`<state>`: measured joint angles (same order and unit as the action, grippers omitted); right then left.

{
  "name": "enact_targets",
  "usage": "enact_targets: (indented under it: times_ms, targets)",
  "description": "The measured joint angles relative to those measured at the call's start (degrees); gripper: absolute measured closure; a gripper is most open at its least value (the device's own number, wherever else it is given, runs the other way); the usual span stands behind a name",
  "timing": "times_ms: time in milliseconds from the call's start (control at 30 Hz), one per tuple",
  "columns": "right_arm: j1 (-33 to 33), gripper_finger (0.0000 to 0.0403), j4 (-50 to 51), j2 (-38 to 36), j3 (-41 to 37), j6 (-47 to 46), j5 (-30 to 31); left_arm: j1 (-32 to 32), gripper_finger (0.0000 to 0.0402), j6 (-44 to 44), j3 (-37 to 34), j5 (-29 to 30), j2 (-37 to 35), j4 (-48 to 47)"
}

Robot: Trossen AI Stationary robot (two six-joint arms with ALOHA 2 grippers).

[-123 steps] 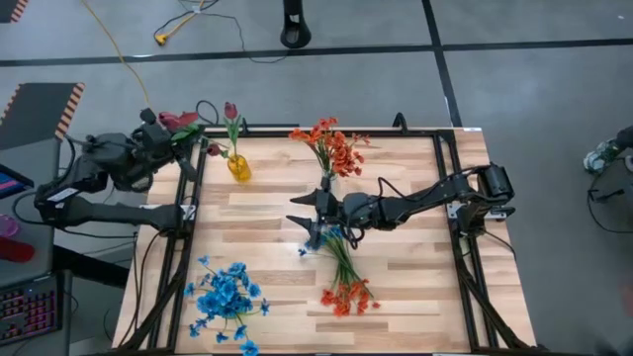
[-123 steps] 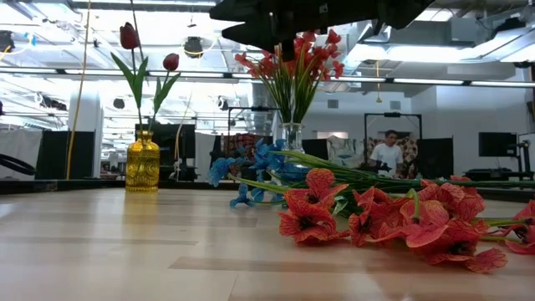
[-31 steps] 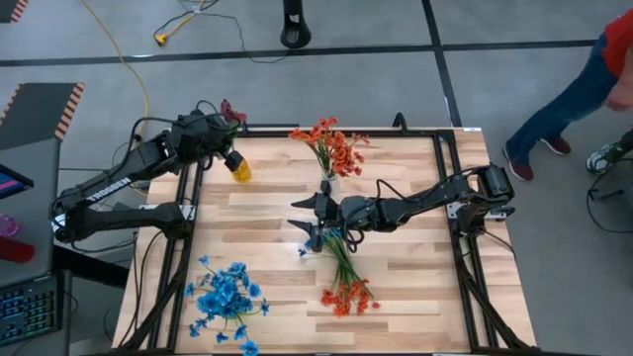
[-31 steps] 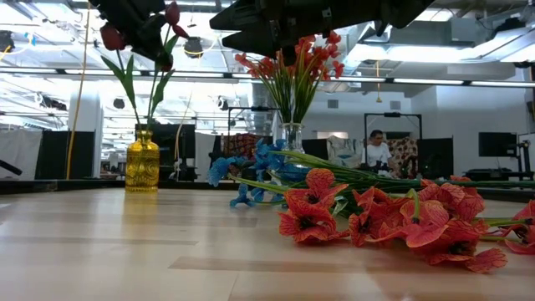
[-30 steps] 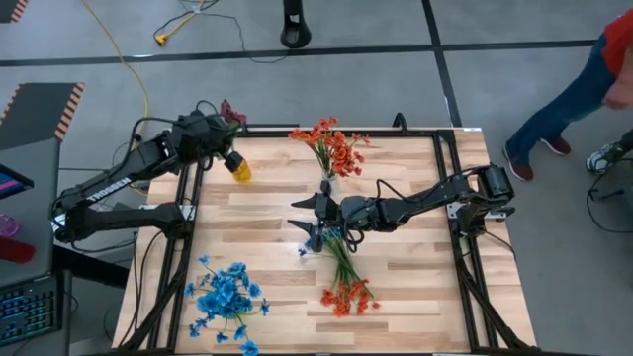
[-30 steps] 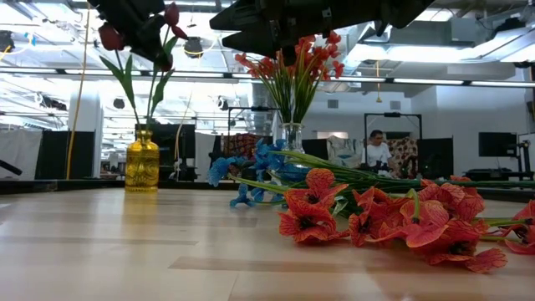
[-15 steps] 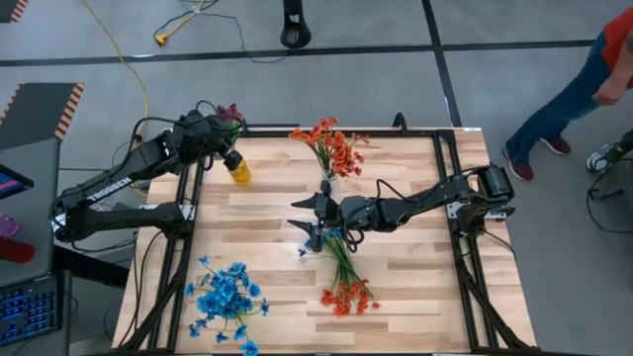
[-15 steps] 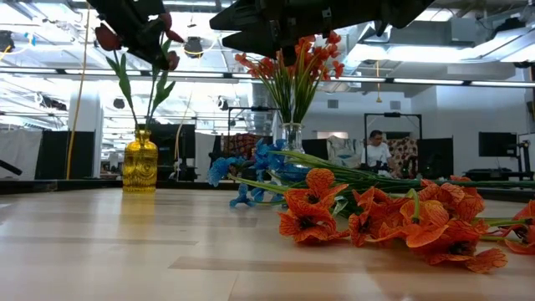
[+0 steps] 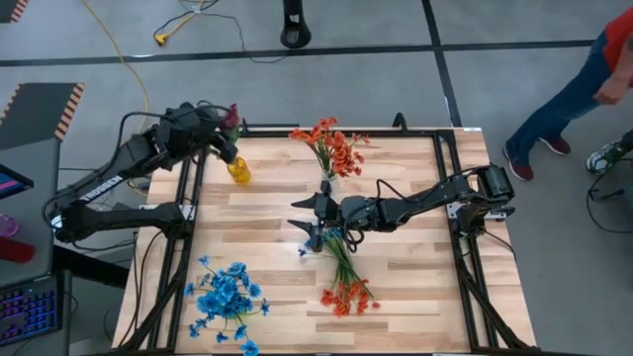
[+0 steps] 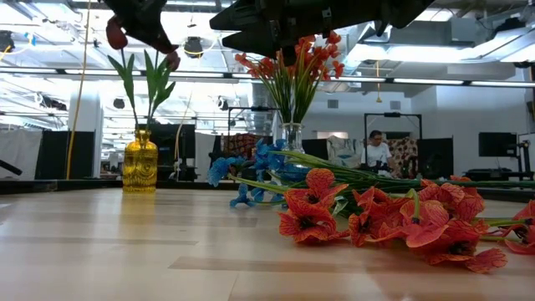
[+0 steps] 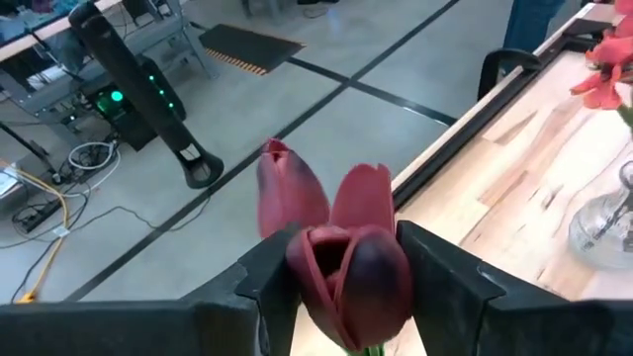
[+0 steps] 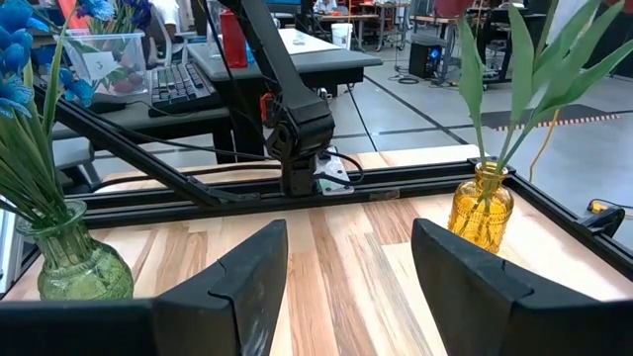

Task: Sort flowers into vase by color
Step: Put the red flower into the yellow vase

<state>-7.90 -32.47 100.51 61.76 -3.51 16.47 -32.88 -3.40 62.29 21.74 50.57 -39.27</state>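
1. The left gripper (image 9: 224, 127) is up high over the yellow vase (image 9: 238, 169), at the far left corner of the table (image 9: 396, 267).
2. Its two fingers (image 11: 450, 280) are a little apart. A dark red tulip (image 11: 346, 267) sits right between them. I cannot tell if the fingers touch it.
3. From the low camera, two tulips (image 10: 117, 33) stand up out of the yellow vase on thin green stems with long leaves.
4. The right gripper (image 9: 315, 220) hangs over the middle of the table. Its fingers (image 12: 242, 282) are wide apart and hold nothing.
5. A clear vase (image 9: 328, 183) stands near the middle of the far side. Orange flowers (image 9: 334, 146) stick out of it.
6. More orange flowers (image 9: 348, 293) lie flat on the table, on the near side. Their green stems point up toward the right gripper.
7. A little bit of blue (image 9: 305, 250) shows on the table just by the right gripper.
8. A big bunch of blue flowers (image 9: 226, 297) stands in a green glass vase at the near left side of the table, well apart from the other two vases.
9. A person (image 9: 579, 89) in blue trousers is on the floor past the right side of the table.
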Motion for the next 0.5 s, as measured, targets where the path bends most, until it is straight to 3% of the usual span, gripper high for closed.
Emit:
enact_targets:
  times_ms: [500]
  targets:
    - [0.0, 0.0159, 0.1, 0.0, 0.0, -1.2, 0.0, 0.0, 0.0248, 0.0, 8.8, -8.5, 0.0, -6.4]
